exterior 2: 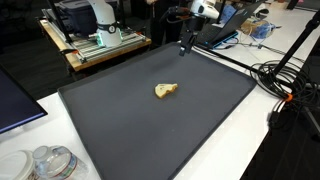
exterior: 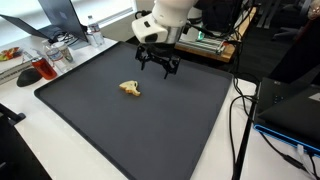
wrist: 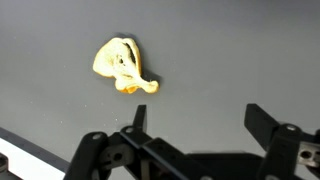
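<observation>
**Item 1, jaws.** In the wrist view we see only two dark fingertips (wrist: 139,115) and their linkages along the lower edge. The frame cuts off the rest. They stand spread wide, with nothing between them.

**Item 2, yellow lump (wrist: 122,65).** It is small and crumpled, and we cannot tell what it is made of. It lies alone on the dark mat (wrist: 230,50), at about 11 o'clock from the jaws and well apart from them.

**Item 3, arm (exterior: 165,15).** It is white, and the top edge cuts off its upper links in both exterior views. The wrist points down at a tilt. The jaws hang above the mat near its far edge, touching nothing. In an exterior view the yellow lump (exterior: 130,89) sits at about 7 o'clock from them, near the mat's middle.

**Item 4, bench (exterior: 50,150).** It is white and carries the mat. Only its margins show around the mat.

**Item 5, far clutter.** We note a clear bottle (exterior: 93,33) at 10 o'clock beyond the mat, and cables (exterior 2: 285,85) trailing off one side. Any labels are too small for us to read.
</observation>
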Tool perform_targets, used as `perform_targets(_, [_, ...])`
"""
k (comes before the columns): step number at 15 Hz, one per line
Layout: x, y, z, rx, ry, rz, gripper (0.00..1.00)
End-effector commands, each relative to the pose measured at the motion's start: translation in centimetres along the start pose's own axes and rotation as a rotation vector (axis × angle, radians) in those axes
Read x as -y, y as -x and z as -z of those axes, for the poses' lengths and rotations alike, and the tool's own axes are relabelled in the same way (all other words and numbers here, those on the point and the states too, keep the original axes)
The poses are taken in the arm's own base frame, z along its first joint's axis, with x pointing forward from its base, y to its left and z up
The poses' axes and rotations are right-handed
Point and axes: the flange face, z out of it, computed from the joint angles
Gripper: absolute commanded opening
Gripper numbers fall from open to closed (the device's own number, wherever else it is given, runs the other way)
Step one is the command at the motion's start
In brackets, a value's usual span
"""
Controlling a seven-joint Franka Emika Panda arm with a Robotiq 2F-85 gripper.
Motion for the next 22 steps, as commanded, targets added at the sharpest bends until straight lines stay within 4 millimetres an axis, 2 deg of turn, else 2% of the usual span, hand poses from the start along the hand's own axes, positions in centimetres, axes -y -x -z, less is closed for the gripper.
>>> perform_targets(1, [-3.1,5.4,0.6,-0.105,-0.090,-0.122,1.00])
perform_targets(3, [-5.6,7.2,0.1,-0.190,-0.159,-0.146,1.00])
perform_targets(6, [-9.8,9.0,-1.7,-0.262,-0.251,-0.201,1.00])
perform_targets(8, [-10.8,9.5,-3.2,-0.339,-0.284,-0.161,1.00])
perform_targets(11, [-11.5,9.0,-5.1,-0.379,-0.345,-0.101,1.00])
perform_targets(13, [-13.4,9.1,-7.2,-0.371,-0.376,-0.063,1.00])
perform_targets(18, [-19.0,10.8,-12.5,-0.354,-0.415,0.014,1.00])
perform_targets(20, [-20.2,10.8,-14.1,-0.359,-0.431,0.050,1.00])
perform_targets(22, [-20.6,10.5,-15.2,-0.361,-0.441,0.086,1.00])
